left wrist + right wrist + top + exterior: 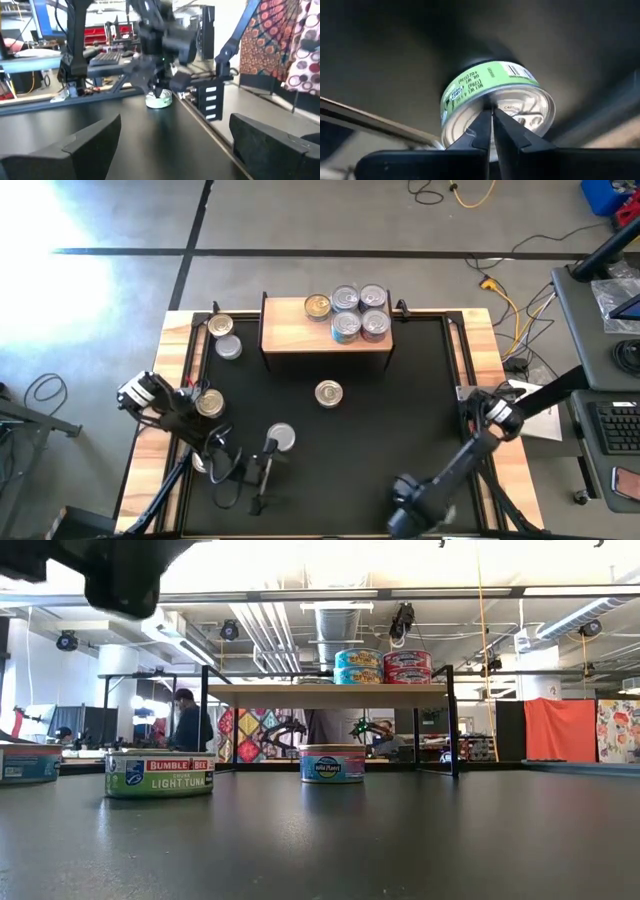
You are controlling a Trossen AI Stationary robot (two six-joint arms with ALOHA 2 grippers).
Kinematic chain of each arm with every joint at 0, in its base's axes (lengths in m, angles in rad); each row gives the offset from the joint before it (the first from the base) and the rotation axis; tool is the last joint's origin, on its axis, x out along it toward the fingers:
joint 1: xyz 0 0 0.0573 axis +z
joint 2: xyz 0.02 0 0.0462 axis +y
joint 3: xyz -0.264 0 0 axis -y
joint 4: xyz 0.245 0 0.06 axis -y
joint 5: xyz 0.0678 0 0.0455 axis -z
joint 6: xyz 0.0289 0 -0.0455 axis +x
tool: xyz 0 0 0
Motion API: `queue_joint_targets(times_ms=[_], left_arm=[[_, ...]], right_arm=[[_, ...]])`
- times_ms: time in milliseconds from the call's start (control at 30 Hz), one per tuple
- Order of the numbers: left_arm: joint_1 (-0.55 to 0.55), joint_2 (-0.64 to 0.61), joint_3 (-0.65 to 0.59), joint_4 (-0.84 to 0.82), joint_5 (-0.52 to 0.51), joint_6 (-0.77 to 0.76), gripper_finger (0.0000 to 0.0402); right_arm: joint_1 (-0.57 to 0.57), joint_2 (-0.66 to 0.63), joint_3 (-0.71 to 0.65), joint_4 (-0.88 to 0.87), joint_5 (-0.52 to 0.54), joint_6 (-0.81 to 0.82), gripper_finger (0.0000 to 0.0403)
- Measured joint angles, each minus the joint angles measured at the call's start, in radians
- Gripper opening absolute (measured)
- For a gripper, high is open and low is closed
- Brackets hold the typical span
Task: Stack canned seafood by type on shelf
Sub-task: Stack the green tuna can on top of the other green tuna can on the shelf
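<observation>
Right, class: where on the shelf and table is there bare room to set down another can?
Free: the shelf at its left end, beside the gold can; the black table between the middle can and its right edge. Crowded: the shelf's right end with silver cans, and the near-left corner around the left claw.

Strong glare blows out the floor (60, 250) at the high view's upper left. Low view: bright ceiling lights, soft sheen on the dark bench (400, 840), near foreground soft. Right wrist view dim, edges blurred; left wrist view motion-smeared.
</observation>
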Motion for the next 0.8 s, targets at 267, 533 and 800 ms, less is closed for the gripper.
queue_joint_targets(times_ms=[267, 533, 800], left_arm=[[0.030, 0.079, 0.028, 0.037, 0.052, -0.025, 0.0356], [0.056, 0.158, 0.061, 0.061, 0.140, -0.042, 0.0356], [0.107, 0.320, 0.160, 0.067, 0.165, -0.098, 0.0356]], right_arm=[[-0.031, 0.001, 0.112, -0.133, 0.193, -0.094, 0.0012], [-0.026, 0.003, 0.020, 0.082, 0.228, -0.106, 0.0012], [-0.135, 0.003, 0.054, 0.179, 0.471, -0.335, 0.0012]])
